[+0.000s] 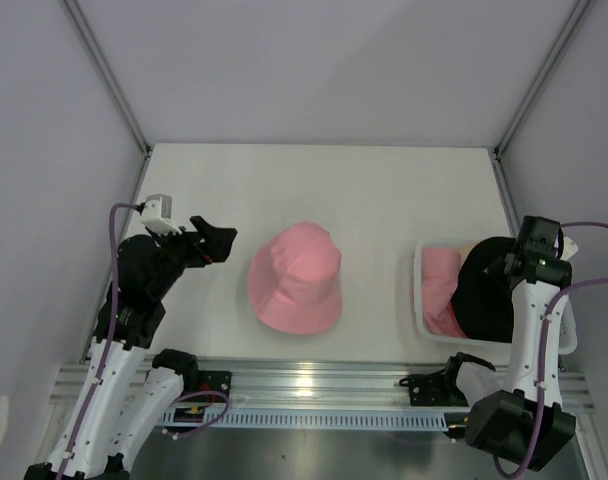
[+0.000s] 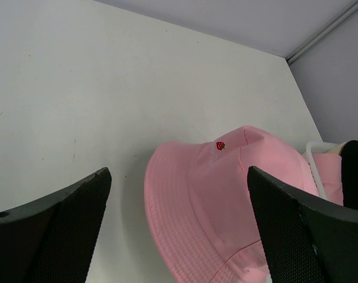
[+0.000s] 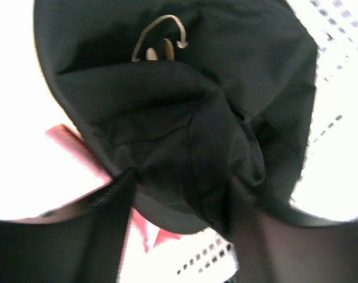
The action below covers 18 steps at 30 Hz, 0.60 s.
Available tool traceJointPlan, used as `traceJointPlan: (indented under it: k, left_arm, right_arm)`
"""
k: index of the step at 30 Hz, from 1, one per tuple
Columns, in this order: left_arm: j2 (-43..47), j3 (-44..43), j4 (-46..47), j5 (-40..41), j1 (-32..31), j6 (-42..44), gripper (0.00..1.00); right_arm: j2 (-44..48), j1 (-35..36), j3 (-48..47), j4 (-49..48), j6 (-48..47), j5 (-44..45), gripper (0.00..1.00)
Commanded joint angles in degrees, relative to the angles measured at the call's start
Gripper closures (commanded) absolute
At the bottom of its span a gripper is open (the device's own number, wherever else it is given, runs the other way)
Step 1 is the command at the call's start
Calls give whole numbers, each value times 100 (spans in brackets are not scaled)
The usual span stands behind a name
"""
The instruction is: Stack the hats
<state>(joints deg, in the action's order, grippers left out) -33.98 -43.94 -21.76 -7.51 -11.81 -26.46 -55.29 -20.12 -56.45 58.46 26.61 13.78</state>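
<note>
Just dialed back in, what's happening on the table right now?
The right gripper is down in the white basket, its fingers straddling a bunched fold of the black hat; whether the grip is firm isn't clear. The pink hat sits alone mid-table with nothing stacked on it. The left gripper hangs open beside it, touching nothing.

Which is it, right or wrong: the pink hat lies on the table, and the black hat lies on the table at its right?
Wrong in one point: the black hat lies in the white basket, not on the table, as the top external view shows. The rest holds.
</note>
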Motion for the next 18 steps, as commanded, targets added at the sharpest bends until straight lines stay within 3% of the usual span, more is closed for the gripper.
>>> traceJointPlan:
  k: [1,2,3,4,10,18]
  left_arm:
    - [-4,-106,-65,-67,30,176,0]
    - [5,-132,-74,-67,30,176,1]
    - [57,-132,-92,-58,30,202,1]
    - [101,-141,-100,-49,30,211,1]
    - [286,-158,-188,30,30,220,0]
    - [146,-798,-627,-84,30,422,1]
  right_arm:
    - [-70,-18,37,-546,-173,-236,50]
    - [-96,-18,11,-546,-217,-227,75]
    - [-122,-18,-33,-537,-279,-218,91]
    - [-114,-27,-103,-467,-305,-218,100]
    - [184,86,-1516,-90,-595,-964,100]
    - [-341,1289,-3758,-159,-553,-2695,100]
